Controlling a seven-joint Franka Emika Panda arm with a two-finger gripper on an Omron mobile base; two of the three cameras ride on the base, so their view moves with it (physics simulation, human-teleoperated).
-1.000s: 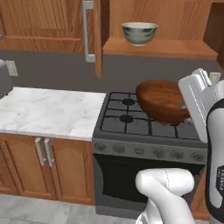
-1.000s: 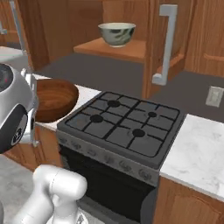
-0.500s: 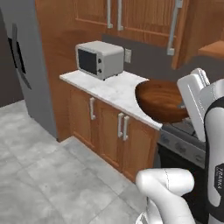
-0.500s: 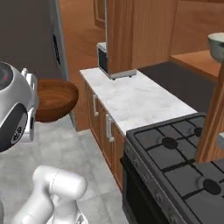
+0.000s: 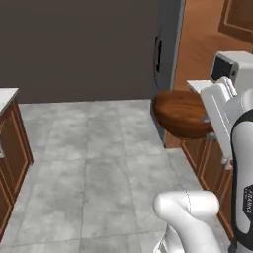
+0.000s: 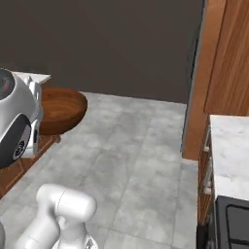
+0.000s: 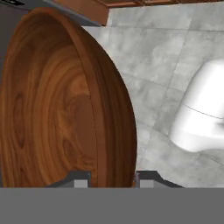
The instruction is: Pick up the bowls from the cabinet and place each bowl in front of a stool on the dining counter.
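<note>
The bowl (image 7: 61,109) is showing glossy dark brown wood with swirling grain, smooth on both faces. The floor (image 5: 89,148) is looking like matt grey stone tile. The worktop (image 6: 231,151) is showing white marble with grey veining, and the base cabinets (image 5: 12,148) are looking like warm brown wood.

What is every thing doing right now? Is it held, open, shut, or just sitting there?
Brown wooden bowl: held by its rim, carried above the floor, tipped on its side in the hand view.
Hand: shut on the bowl's rim, one fingertip on each side.
Microwave: sitting on the counter, door shut.
Stove: nothing on the corner that shows.
</note>
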